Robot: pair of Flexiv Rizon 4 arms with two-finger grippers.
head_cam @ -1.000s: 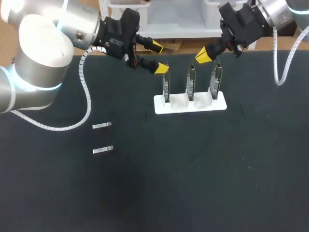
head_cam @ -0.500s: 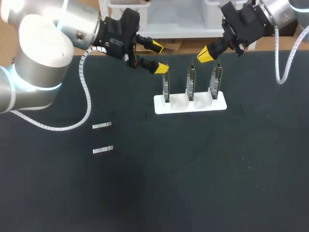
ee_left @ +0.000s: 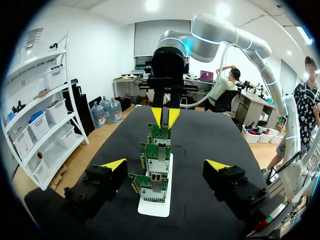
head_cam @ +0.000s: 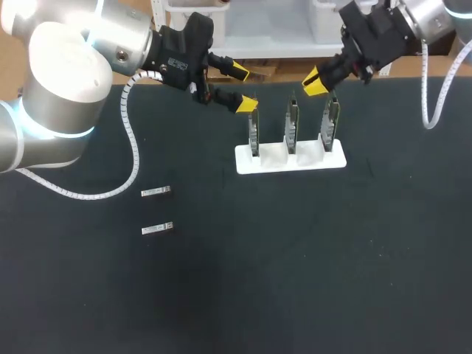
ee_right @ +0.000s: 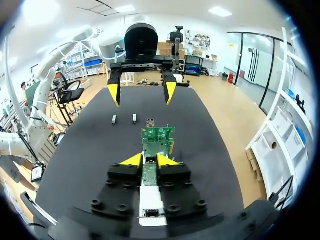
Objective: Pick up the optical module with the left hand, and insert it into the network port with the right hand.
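Two small metal pieces lie flat on the dark table (head_cam: 295,280) toward its left side, one just behind the other and slightly apart: the farther optical module (head_cam: 155,192) and the nearer optical module (head_cam: 157,228). Neither is touched by a gripper. Above them my left arm (head_cam: 66,81) comes in from the left corner, a white spiral cable (head_cam: 133,147) looping down from it onto the table. The left gripper (head_cam: 243,87) hangs near the table's far edge, well apart from both modules, released and holding nothing; its yellow fingertips (ee_left: 114,165) stand wide apart in the left wrist view. Ahead of it, just to its right in the head view, sits a white holder (head_cam: 290,158) with three green circuit cards upright in a row: the left card (head_cam: 253,133), the middle card (head_cam: 293,124) and the right card (head_cam: 330,122). In the left wrist view the nearest card shows a metal network port (ee_left: 151,184) at its top. The right gripper (head_cam: 315,82) hangs above the gap between the middle and right cards, clear of their top edges, on my right arm (head_cam: 424,15) entering from the far right corner. Its fingers are drawn together to a narrow slit and grasp nothing; in the right wrist view the row of cards lines up ahead of that slit.
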